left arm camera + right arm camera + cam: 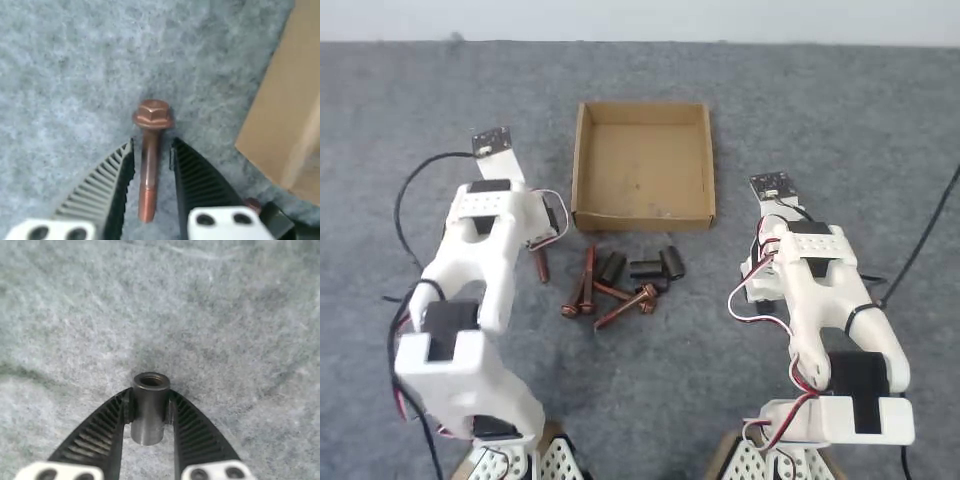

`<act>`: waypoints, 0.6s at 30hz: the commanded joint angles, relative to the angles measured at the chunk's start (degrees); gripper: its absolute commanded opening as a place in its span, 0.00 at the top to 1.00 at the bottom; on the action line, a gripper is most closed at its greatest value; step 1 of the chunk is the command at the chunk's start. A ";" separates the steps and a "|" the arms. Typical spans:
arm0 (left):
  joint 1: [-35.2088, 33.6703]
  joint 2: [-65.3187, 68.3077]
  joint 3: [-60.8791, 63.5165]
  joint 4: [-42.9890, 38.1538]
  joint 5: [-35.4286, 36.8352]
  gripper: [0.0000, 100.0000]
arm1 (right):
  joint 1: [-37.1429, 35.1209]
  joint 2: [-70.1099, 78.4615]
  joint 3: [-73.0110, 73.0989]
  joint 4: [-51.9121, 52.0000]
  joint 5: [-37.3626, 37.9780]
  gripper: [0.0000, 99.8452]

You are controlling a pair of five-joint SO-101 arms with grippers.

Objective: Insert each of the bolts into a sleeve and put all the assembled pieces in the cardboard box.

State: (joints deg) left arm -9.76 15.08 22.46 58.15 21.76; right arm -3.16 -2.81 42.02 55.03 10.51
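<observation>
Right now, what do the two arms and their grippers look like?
Both the left arm and right arm have white shells, black motor blocks, thin red, white and black wires, and a small circuit board at the wrist. A black cable trails from each. The left gripper and right gripper have black ribbed fingers on white mounts with round holes.

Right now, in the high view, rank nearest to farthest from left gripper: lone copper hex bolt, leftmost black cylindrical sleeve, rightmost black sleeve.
1. Lone copper hex bolt, at left gripper.
2. Leftmost black cylindrical sleeve, centre.
3. Rightmost black sleeve, farther right.
</observation>
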 commanded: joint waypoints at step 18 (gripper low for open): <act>0.09 4.48 -10.15 2.37 -2.55 0.99 | 0.48 -0.40 -2.29 -0.40 0.88 0.99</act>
State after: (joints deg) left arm -10.11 20.09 15.25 61.23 20.26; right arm -3.16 -2.81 42.02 55.03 10.51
